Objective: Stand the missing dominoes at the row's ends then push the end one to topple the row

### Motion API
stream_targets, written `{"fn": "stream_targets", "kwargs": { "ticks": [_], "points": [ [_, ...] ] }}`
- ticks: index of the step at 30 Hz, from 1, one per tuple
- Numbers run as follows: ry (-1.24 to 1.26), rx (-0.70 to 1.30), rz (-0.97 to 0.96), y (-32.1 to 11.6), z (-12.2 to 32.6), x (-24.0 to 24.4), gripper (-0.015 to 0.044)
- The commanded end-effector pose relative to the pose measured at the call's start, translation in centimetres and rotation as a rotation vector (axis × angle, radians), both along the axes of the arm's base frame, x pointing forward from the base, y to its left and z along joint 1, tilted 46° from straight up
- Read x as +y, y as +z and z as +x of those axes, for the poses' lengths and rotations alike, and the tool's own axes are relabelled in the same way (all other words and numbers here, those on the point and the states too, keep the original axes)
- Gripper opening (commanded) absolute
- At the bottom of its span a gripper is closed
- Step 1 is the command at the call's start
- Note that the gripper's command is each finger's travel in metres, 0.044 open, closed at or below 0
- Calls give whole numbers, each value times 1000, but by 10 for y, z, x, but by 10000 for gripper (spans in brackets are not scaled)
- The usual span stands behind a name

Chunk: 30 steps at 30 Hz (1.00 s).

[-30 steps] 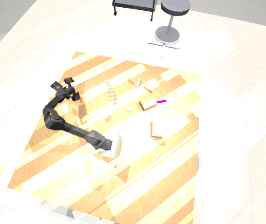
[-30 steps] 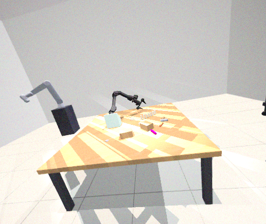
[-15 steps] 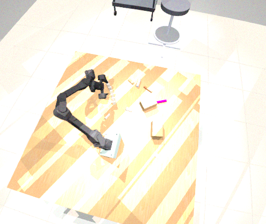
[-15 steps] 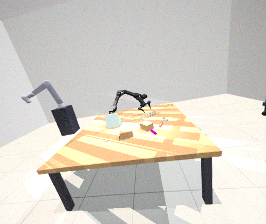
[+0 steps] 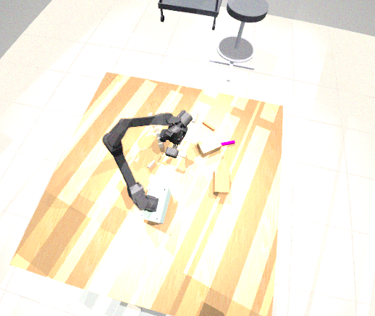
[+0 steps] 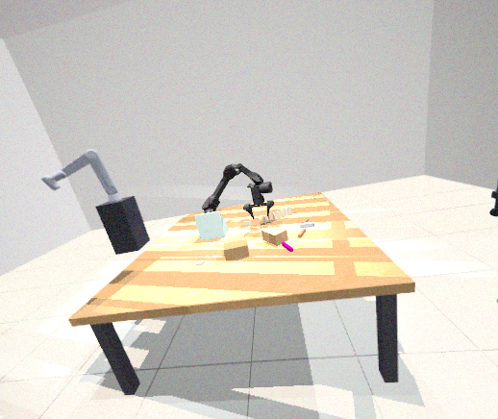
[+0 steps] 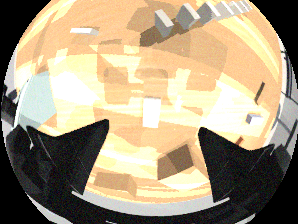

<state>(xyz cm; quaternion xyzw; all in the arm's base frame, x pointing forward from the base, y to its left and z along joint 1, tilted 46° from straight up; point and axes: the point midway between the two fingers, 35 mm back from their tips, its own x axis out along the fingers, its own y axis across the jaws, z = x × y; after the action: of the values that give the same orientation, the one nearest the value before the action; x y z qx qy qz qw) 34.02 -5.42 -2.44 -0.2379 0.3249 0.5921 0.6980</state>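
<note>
While nothing sits between them, wide-open jaws (image 5: 174, 151) (image 6: 261, 218) above the wooden table (image 5: 68, 232) (image 6: 259, 283).

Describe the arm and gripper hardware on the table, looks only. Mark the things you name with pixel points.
Dark grey to black arm, chunky rounded joint housings, slimmer straight links. The gripper (image 5: 174, 146) (image 6: 261, 217) (image 7: 154, 128) is black, with two wedge-shaped fingers tapering to points. No cables or markings that I can make out.

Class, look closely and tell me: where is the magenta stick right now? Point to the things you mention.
In the top view, the magenta stick (image 5: 228, 143) (image 6: 287, 247) lies right of the gripper (image 5: 175, 146) (image 6: 261, 217) (image 7: 154, 125), beside the end of the angled wooden block (image 5: 209, 148) (image 6: 274, 236).
</note>
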Motion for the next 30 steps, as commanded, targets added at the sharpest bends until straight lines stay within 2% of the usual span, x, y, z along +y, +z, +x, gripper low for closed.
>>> {"fn": "stream_targets", "kwargs": {
  "ticks": [1, 5, 12, 30],
  "points": [
    [2, 1, 58, -3, -6, -1, 440],
    [1, 1, 58, -4, -6, 0, 440],
    [2, 0, 61, -47, -1, 45, 440],
    [2, 0, 62, -60, 1, 55, 440]
  ]
}}
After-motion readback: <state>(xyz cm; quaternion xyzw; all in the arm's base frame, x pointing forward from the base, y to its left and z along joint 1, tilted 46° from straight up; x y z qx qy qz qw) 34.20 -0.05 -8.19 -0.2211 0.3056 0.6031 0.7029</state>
